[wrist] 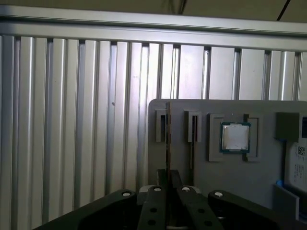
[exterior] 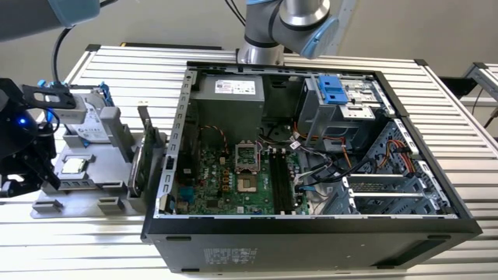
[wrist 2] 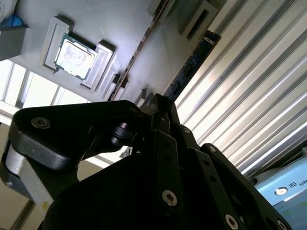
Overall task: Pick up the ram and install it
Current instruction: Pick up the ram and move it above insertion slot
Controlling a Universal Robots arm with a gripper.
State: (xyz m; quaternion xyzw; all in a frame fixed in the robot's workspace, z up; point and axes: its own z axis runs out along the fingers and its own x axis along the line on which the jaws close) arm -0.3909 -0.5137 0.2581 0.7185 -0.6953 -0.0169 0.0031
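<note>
The ram (wrist 2: 193, 64) is a thin blue stick held on edge above the grey fixture (wrist 2: 120, 28). In the first wrist view the ram (wrist: 168, 139) runs straight down into my gripper (wrist: 168, 189). The fingers are drawn together on its near end, so the gripper (wrist 2: 160, 103) is shut on it, and the ram is out of its slot. In the exterior view my gripper (exterior: 17, 181) hangs over the left end of the fixture (exterior: 109, 175). The black memory slots (exterior: 280, 181) lie on the motherboard inside the open computer case (exterior: 311, 227).
On the fixture a second thin card (wrist: 193, 139) stands on edge beside the ram, then a square processor (wrist: 235, 136). A silver hard drive (exterior: 86, 125) and a green card (exterior: 144, 154) stand on the fixture, the card on the side next to the case. Ribbed aluminium table (exterior: 93, 251) all around.
</note>
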